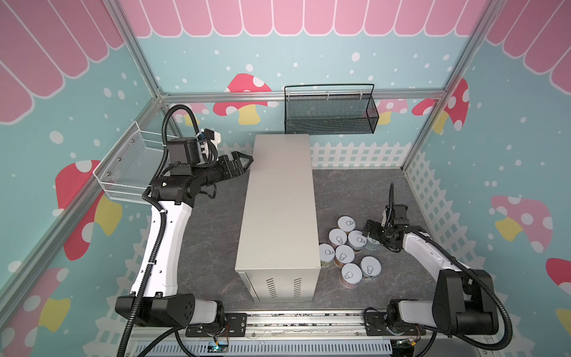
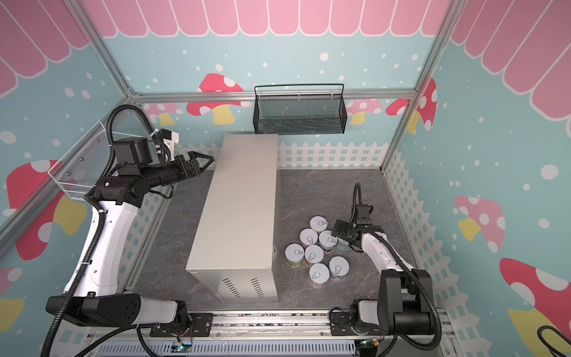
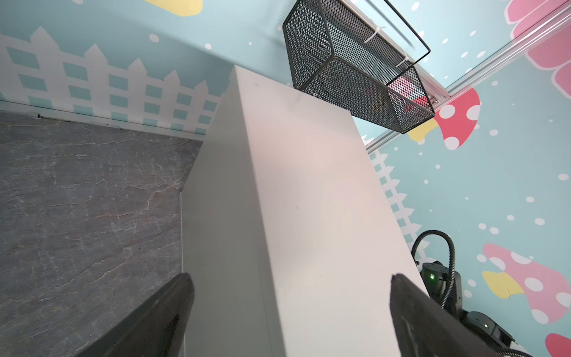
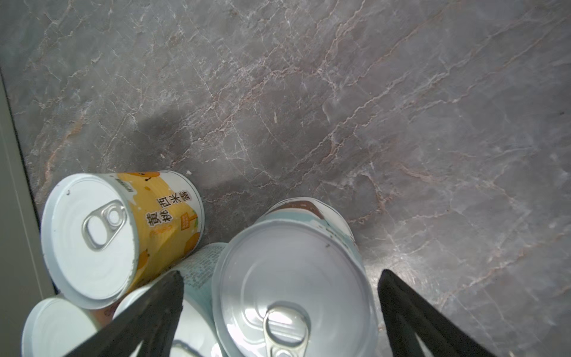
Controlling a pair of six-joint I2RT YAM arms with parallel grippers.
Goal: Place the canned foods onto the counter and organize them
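Since cans (image 1: 344,255) all stand clustered on grey surface (image 1: 355,191) right of beige box (image 1: 279,201), I've got right gripper (image 4: 281,275) wide, straddling pale-blue can (image 4: 296,241) at cluster's outer edge (easiest access, not clamped). Left gripper (image 1: 244,163) wide, empty, beside box top, likely to tidy arrivals.

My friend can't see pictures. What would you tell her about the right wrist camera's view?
The black right gripper is open around a short pale blue can with a white pull-tab lid, a finger on each side. Beside it stand a yellow-labelled can and more white-lidded cans on the grey marble-patterned tabletop.
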